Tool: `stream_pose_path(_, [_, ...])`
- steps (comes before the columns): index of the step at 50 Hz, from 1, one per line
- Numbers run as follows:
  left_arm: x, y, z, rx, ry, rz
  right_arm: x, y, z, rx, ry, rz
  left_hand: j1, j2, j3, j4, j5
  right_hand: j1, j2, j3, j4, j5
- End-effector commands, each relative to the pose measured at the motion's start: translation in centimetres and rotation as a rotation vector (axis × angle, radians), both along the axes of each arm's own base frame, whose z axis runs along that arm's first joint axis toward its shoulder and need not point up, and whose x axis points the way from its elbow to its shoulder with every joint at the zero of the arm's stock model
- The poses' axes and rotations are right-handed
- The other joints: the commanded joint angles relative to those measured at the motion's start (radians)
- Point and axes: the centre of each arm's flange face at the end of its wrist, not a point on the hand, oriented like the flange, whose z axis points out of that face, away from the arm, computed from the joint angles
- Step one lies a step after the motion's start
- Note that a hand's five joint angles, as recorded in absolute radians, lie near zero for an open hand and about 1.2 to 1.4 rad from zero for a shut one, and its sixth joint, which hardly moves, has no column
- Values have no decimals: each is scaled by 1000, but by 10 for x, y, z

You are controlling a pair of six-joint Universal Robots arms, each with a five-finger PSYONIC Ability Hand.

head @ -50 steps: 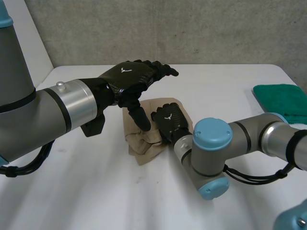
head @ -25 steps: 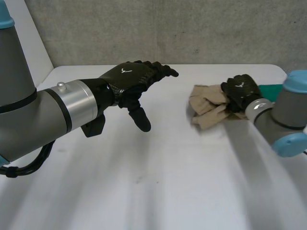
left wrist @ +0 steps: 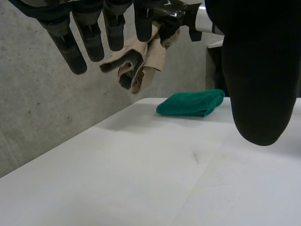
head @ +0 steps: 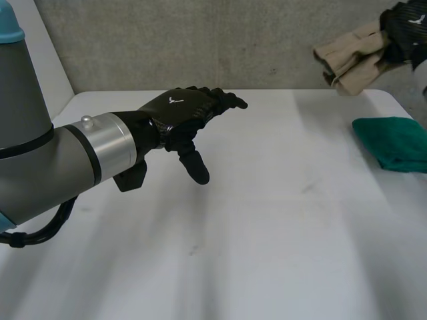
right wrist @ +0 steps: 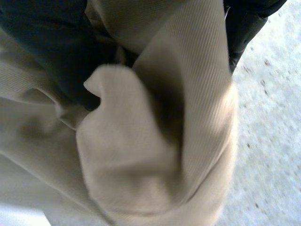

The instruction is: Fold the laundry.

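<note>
- Head view: the left hand point(head: 183, 112) is held over the table point(head: 267, 233), nearer its left edge, with fingers stretched out, thumb hanging down and nothing in it.
- The right hand point(head: 407, 23) is raised high above the far right corner, and a beige cloth point(head: 350, 57) is clutched in it as a loose bunch, clear of the table.
- A green cloth point(head: 393, 141) is seen at the right edge, lying as a neat folded pad.
- Left wrist view: the left hand point(left wrist: 256, 70) is shown relaxed, its fingers straight and apart, and nothing is touched by them.
- Beyond its fingertips the beige cloth point(left wrist: 141, 61) is seen hanging in the air in front of the wall point(left wrist: 42, 103), with the green cloth point(left wrist: 193, 102) below it near the table's edge.
- Right wrist view: the beige cloth point(right wrist: 155, 141) is seen close up, in thick soft rolls, and the dark fingers of the right hand point(right wrist: 42, 52) are curled into it, so a firm grasp is made out.
- Progress, as judged: the green cloth can be counted as done.
- The beige cloth is not counted yet; whether a fold is kept inside the bunch cannot be told.
- What is left: the beige cloth has to be set down, squared if it has come loose, and let go.
</note>
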Motion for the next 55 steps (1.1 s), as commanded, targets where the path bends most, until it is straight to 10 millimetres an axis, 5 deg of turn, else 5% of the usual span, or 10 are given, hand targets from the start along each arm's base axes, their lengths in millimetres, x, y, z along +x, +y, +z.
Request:
stream_pose_path(1, [0,1,-2,5,-3,-3,-55,-10,-45,134,29,-27,38,-12,-14,-9,-21,470,218,207,199,279])
stream_pose_path(13, [-1,1,-6,15,-8,-4,-137,4,-140,372,181,-175,38,-12,-14,-9,-21,451,199,188,179,260])
stream_pose_path(17, [-2,2,-6,15,-8,-7,-137,14,-139,402,273,-206,38,-12,-14,-9,-21,-628,-880,-891,-899,-819])
stream_pose_path(21, [-2,2,-5,13,-7,-9,-134,23,-110,408,283,-228,38,-12,-14,-9,-21,-752,-1004,-1015,-1023,-943])
stream_pose_path(24, [-2,3,-5,12,-7,-9,-121,30,-83,387,250,-212,35,-15,-17,-12,-23,-752,-1004,-1015,-1023,-943])
stream_pose_path(33, [0,3,4,-5,13,1,-23,81,27,259,27,-121,35,-15,-17,-12,-23,-752,-1004,-1015,-1023,-943])
stream_pose_path(40, [20,-15,29,-73,83,157,43,149,40,343,-182,-62,38,-12,-14,-9,-21,-752,-1004,-1015,-1023,-943])
stream_pose_path(43, [42,-37,38,-102,102,332,65,174,24,404,-242,-37,32,-17,-20,-15,-26,-752,-1004,-1015,-1023,-943])
stream_pose_path(51, [59,-61,40,-175,100,492,97,228,25,376,-282,31,21,-29,-32,-27,-38,-752,-1004,-1015,-1023,-943])
stream_pose_path(55, [59,-62,38,-173,97,498,99,231,28,372,-284,38,18,-32,-35,-29,-41,-752,-1004,-1015,-1023,-943])
